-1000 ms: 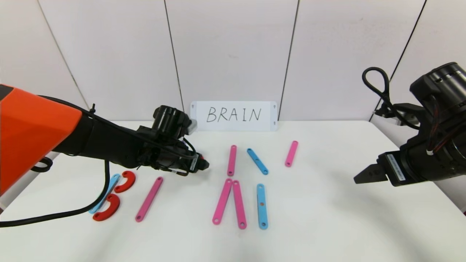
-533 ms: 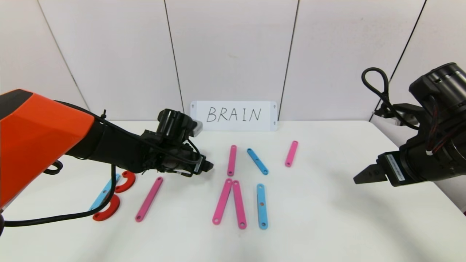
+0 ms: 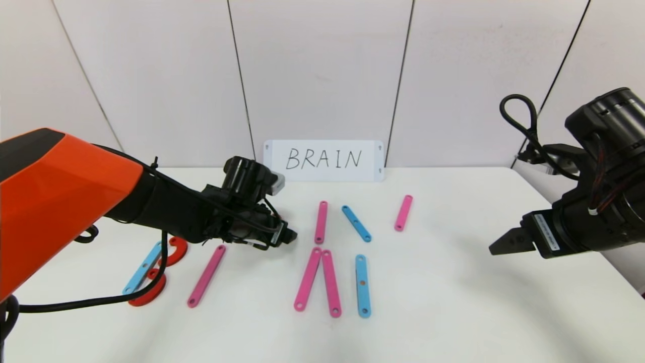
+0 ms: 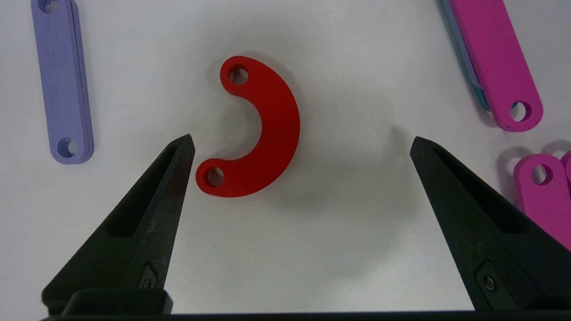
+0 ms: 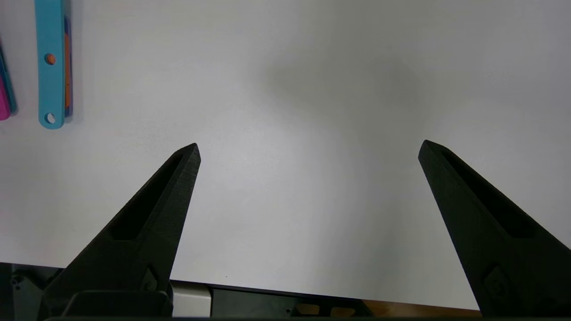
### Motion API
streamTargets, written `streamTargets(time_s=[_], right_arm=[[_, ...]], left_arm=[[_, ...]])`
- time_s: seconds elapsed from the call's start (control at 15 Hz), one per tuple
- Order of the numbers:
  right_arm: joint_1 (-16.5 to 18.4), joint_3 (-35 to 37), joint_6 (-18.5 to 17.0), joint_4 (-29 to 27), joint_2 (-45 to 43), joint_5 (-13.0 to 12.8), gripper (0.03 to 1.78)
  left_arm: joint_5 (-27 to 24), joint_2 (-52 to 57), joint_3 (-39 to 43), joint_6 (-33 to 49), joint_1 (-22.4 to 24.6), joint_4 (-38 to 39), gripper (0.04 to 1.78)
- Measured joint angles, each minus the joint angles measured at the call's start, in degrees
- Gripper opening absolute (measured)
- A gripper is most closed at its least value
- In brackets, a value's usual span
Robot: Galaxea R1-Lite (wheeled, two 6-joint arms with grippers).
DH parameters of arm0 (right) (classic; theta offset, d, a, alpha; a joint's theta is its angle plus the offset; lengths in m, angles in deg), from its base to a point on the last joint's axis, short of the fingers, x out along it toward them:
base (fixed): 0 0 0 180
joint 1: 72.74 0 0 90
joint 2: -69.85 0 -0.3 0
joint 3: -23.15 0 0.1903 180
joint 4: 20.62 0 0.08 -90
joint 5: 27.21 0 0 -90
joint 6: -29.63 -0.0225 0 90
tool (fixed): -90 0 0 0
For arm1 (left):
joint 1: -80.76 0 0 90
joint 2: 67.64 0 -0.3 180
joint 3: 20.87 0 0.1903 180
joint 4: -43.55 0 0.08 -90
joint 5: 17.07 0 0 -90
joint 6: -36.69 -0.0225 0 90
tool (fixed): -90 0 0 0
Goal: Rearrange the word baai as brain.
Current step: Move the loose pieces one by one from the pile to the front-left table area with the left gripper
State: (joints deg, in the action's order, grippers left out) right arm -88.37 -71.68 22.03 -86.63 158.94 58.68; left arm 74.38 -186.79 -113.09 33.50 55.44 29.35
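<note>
Here, the left gripper (image 3: 288, 235) hangs low over the white table (image 3: 453, 312), left of centre, its fingers (image 4: 151, 196) spread wide and grasping nothing. Directly beneath it, in the left wrist view, lies a red half-ring (image 4: 258, 133), flat on the table and just beside one fingertip, with bare table between it and the other. A purple strip (image 4: 62, 84) lies apart to one side of the ring, and a pink strip (image 4: 495, 62) stacked on a bluish one to the other (neither touches the ring).

Outward, the pieces of the word baai are scattered across the table: at the far left a light-blue strip (image 3: 143, 267) with two red curves (image 3: 148, 292) beside it, partly hidden by the arm; then a slanted pink strip (image 3: 206, 276). Right of the gripper, two pink strips (image 3: 318, 280) meet at their far ends in a narrow wedge, with a light-blue upright strip (image 3: 363, 286) just beside them. Farther back lie a short pink strip (image 3: 321, 222), a slanted short blue strip (image 3: 356, 223) and another short pink strip (image 3: 403, 213).

The white card reading BRAIN (image 3: 324, 160) stands at the table's far edge against the wall. The right gripper (image 3: 504, 244) is parked, released and empty, above the open right side of the table, with its near edge visible under it.
</note>
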Motion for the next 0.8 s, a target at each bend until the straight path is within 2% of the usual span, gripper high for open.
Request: streamTargets(time_s=[0.8], right_arm=[[0.0,0.0,0.0,-0.02,-0.23,0.01,1.71]], left_arm=[[0.09,-2.23,-1.46,0.17,0.18,0.28,1.69]])
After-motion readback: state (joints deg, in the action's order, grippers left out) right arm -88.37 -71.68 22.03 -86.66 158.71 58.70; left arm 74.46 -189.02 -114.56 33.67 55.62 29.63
